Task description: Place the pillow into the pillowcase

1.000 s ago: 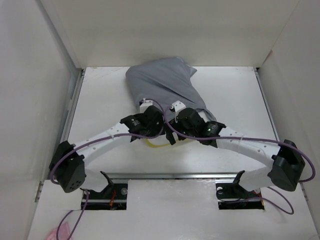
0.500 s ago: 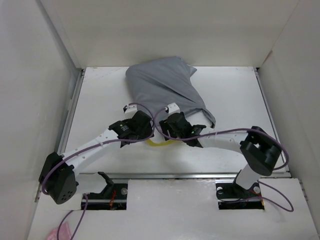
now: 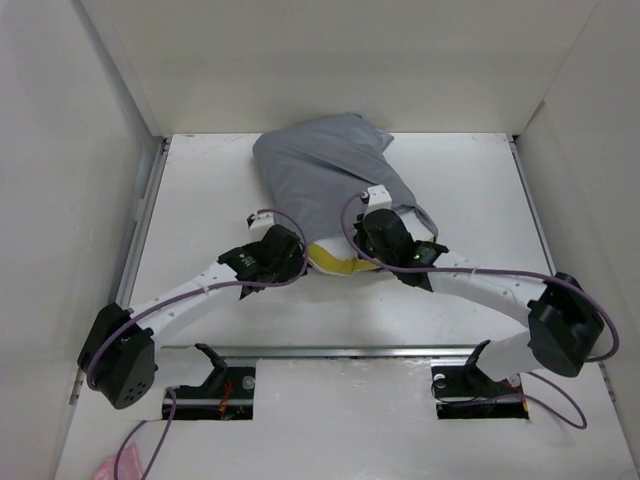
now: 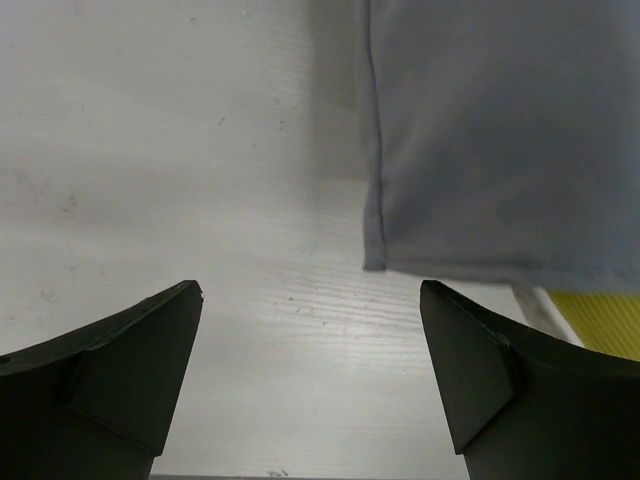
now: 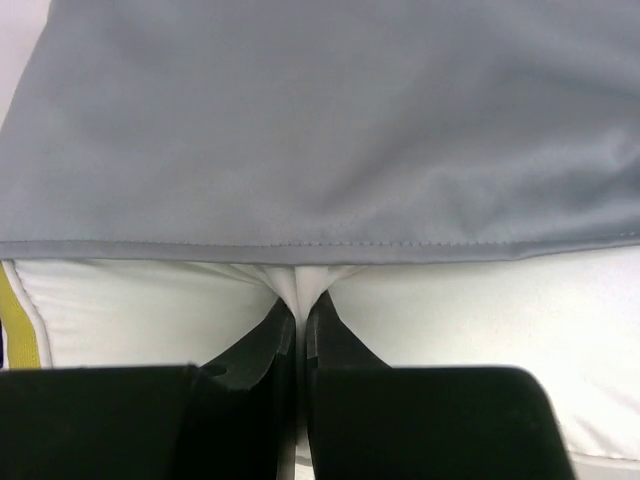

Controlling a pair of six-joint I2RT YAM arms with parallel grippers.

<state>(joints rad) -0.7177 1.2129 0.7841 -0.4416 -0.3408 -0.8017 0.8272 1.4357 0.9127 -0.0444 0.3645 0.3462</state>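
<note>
The grey pillowcase lies wrinkled at the back middle of the table. The white pillow pokes out of its near end, showing its yellow piping. My right gripper is shut on a pinch of the pillow's white fabric, just below the pillowcase hem. My left gripper stands open over bare table, nothing between its fingers. The pillowcase's near left corner lies ahead and right of it. Most of the pillow is hidden inside the grey cloth.
White walls close in the table on the left, back and right. A metal rail runs along the near edge by the arm bases. Purple cables loop over both wrists.
My right gripper has gone from open to shut on the pillow's fabric and moved back and right toward the pillowcase. More of the yellow-edged pillow end now shows. The left gripper stayed open and shifted slightly.
</note>
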